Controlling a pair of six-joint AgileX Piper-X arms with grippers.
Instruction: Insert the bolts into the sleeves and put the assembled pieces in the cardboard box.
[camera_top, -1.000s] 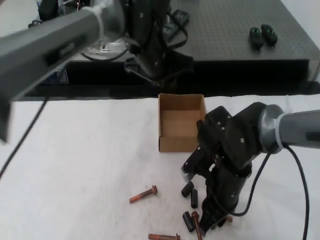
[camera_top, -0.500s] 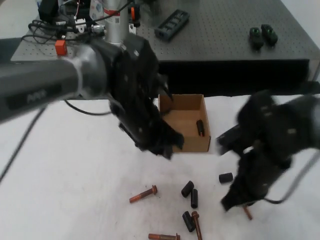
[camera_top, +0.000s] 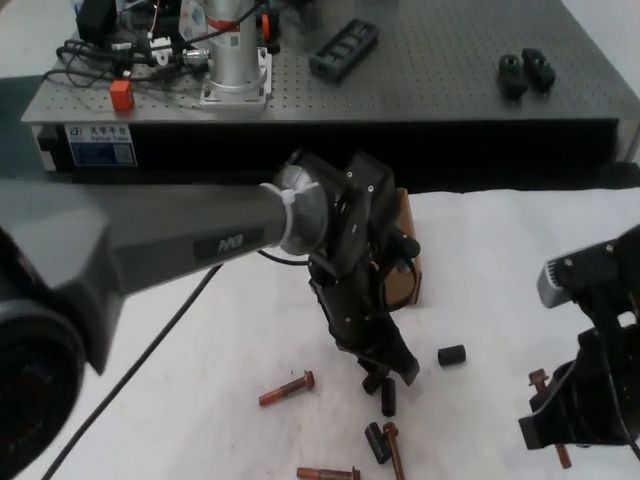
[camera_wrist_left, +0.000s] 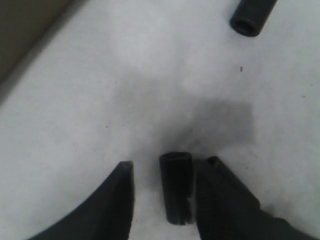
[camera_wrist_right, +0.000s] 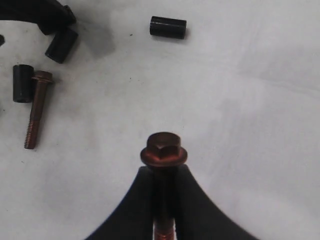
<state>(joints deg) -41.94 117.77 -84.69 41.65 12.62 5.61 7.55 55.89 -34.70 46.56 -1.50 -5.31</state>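
left wrist view is showing the left tool (camera_wrist_left: 169, 166) with its jaws standing apart on either side of a sleeve (camera_wrist_left: 176, 189), which is lying flat on the white worktop (camera_wrist_left: 150, 75) and is not yet pinched. right wrist view is showing the right tool (camera_wrist_right: 164, 172) clamping on the shank of a bolt (camera_wrist_right: 163, 149), head pointing away from the wrist, well apart from the cardboard box (camera_top: 405, 284). the risk, as i am judging it, is sitting with the sleeve. being a short, smooth, dark cylinder, it could be rolling away or squirting out if the jaws are closing off-centre, and one finger is looking closer to it than the other. a skewed grip would be leaving the bore tilted, so the bolt's threaded tip could be catching on the rim instead of sliding in. the bolt is coppery metal with a flanged hexagonal head and a thin shank, so it may be pivoting between the fingers when pushed. the worktop covering is looking soft and cloth-like, possibly snagging a low fingertip. a loose sleeve (camera_wrist_right: 168, 27) is lying nearby.
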